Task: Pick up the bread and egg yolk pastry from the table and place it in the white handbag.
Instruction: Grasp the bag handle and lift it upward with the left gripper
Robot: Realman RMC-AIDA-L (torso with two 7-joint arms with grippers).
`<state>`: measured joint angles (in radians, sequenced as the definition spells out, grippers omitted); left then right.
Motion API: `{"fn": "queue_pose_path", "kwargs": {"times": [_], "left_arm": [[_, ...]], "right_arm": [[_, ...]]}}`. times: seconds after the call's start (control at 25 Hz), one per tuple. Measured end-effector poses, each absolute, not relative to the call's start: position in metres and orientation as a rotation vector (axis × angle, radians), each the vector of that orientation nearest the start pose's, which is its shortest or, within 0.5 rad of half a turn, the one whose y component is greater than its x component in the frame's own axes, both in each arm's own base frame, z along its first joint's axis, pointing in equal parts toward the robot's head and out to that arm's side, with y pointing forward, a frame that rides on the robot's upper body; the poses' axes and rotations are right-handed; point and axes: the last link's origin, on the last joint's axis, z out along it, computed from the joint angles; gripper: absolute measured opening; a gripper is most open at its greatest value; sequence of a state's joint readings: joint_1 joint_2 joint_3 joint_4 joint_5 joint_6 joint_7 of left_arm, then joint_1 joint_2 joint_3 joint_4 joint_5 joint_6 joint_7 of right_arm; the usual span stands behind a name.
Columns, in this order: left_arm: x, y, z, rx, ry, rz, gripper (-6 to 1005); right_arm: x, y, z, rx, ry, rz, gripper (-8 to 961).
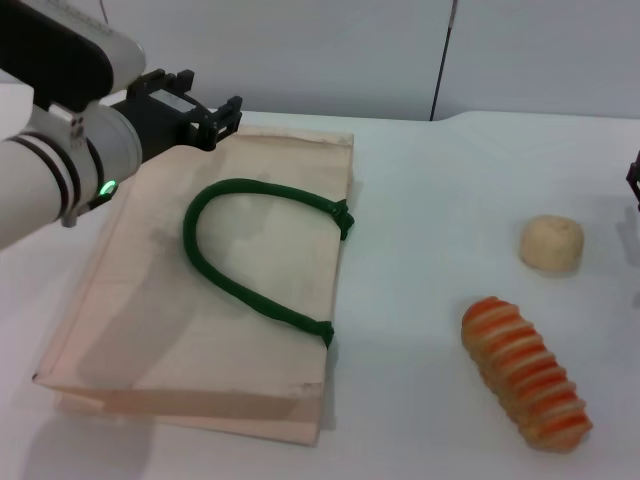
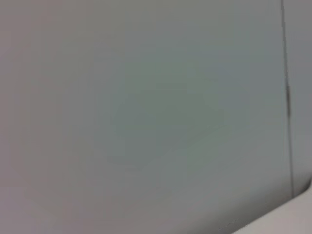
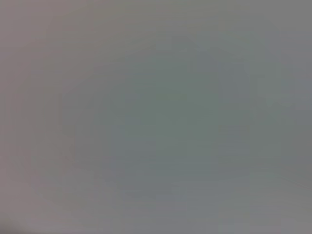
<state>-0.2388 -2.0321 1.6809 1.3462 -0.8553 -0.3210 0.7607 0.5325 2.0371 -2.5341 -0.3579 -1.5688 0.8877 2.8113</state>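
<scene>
Two food items sit on the white table [image 1: 420, 200], both to my right of the flat cream fabric handbag [image 1: 240, 300] w/ dark green rope handle [image 1: 215, 250]: small smooth pale-beige round pastry ball [image 1: 551, 243], and nearer me the long ridged tan loaf w/ orange stripes [image 1: 525, 372]. They're near each other, not touching, well apart from bag. My left gripper [image 1: 215, 118] hovers over bag's far left corner, fingers parted, grasping nothing. My right gripper [image 1: 634, 180] barely shows at the table's right edge; can't tell its state. Wrist views show mostly blank grey, plus a dark seam and a pale edge in the left one.
</scene>
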Motion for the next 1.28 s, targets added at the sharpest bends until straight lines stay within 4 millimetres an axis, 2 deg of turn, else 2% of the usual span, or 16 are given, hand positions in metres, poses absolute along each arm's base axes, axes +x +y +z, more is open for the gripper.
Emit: {"fn": "queue_pose_path", "kwargs": {"times": [0.32,0.48,0.84,1.04,1.28], "left_arm": [[-0.200,0.387,0.034,-2.061,-0.629,-0.110,637],[-0.197,0.391,0.036,-2.089,-0.667,-0.013,634],[-0.200,0.396,0.022,-2.159,-0.720,0.094,626],[-0.209,0.399,0.009,-2.202,-0.775,0.186,498],[-0.213,0.400,0.005,-2.214,-0.788,0.228,499]], "right_arm": [[0.326,0.371,-0.022,-1.479,0.664,0.398,785],[0.325,0.372,-0.022,-1.481,0.663,0.400,785],[0.322,0.374,-0.023,-1.486,0.657,0.405,786],[0.323,0.374,-0.024,-1.490,0.659,0.401,786],[0.323,0.374,-0.024,-1.495,0.661,0.397,786]]}}
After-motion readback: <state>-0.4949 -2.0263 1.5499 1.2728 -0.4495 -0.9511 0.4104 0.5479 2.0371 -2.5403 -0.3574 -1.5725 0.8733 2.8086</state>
